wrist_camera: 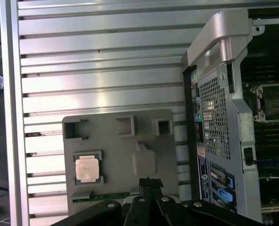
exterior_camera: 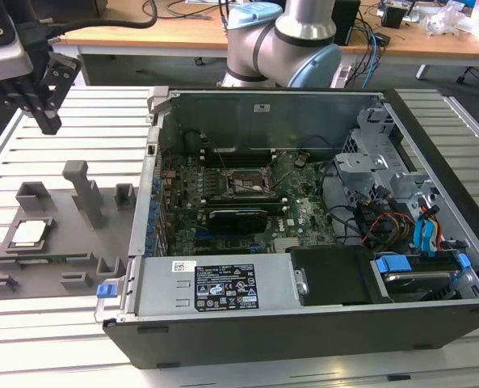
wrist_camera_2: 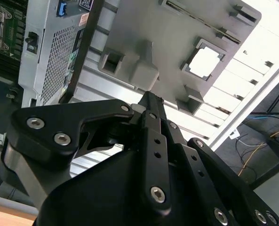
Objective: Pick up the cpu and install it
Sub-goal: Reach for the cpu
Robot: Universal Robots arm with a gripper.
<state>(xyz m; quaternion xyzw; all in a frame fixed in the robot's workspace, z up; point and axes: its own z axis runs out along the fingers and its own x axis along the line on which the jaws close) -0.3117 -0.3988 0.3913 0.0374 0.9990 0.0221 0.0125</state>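
The cpu [exterior_camera: 29, 233] is a small silvery square chip lying flat in a recess of the grey fixture plate [exterior_camera: 65, 250], at the exterior view's left. It also shows in both wrist views, as the cpu [wrist_camera: 87, 168] and a bright square cpu [wrist_camera_2: 205, 61]. My black gripper [exterior_camera: 50, 121] hangs high above the slotted table, behind the plate and well apart from the chip. Its fingers [wrist_camera: 150, 181] are pressed together with nothing between them, as the gripper [wrist_camera_2: 151, 100] also shows. The open socket [exterior_camera: 247, 183] sits on the motherboard inside the case.
The open computer case [exterior_camera: 304, 323] fills the middle and the exterior view's right, with drive cages and cables [exterior_camera: 401, 218] inside. A tall grey post [exterior_camera: 81, 184] and several blocks rise from the fixture plate. The arm's base [exterior_camera: 283, 44] stands behind the case.
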